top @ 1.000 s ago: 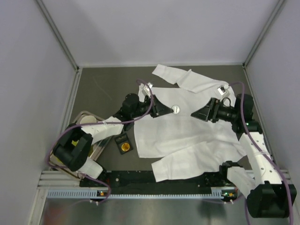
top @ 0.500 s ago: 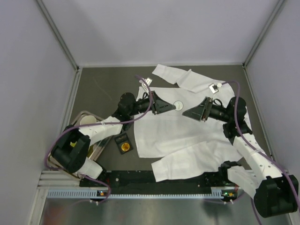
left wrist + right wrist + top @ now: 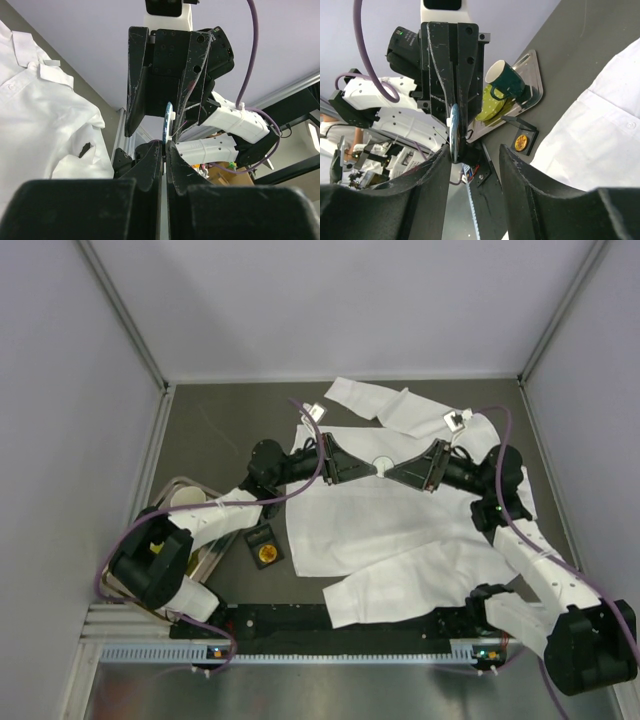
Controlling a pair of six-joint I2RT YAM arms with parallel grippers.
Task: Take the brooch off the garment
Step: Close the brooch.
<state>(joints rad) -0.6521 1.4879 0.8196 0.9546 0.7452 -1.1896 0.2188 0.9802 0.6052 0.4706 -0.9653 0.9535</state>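
The garment [image 3: 390, 525] is a white shirt spread over the dark table; it also shows in the left wrist view [image 3: 35, 115] and the right wrist view [image 3: 600, 125]. The brooch [image 3: 381, 461] is a small round silvery disc over the shirt's upper chest. My left gripper [image 3: 366, 470] is shut on its edge, and the left wrist view shows the disc [image 3: 167, 122] edge-on, sticking out of my left gripper [image 3: 164, 144]. My right gripper [image 3: 393, 473] faces it from the right and is open. In the right wrist view the brooch [image 3: 454, 131] stands by one finger of my right gripper [image 3: 475, 150].
A metal tray [image 3: 215, 552] at the left holds a dark green mug [image 3: 502, 80] and a yellow-green dotted dish [image 3: 490, 107]. A small black box with a gold disc [image 3: 265, 548] lies between the tray and the shirt. Grey walls close in the table.
My right gripper has swung left and now meets the brooch. My left gripper has risen with the brooch in it.
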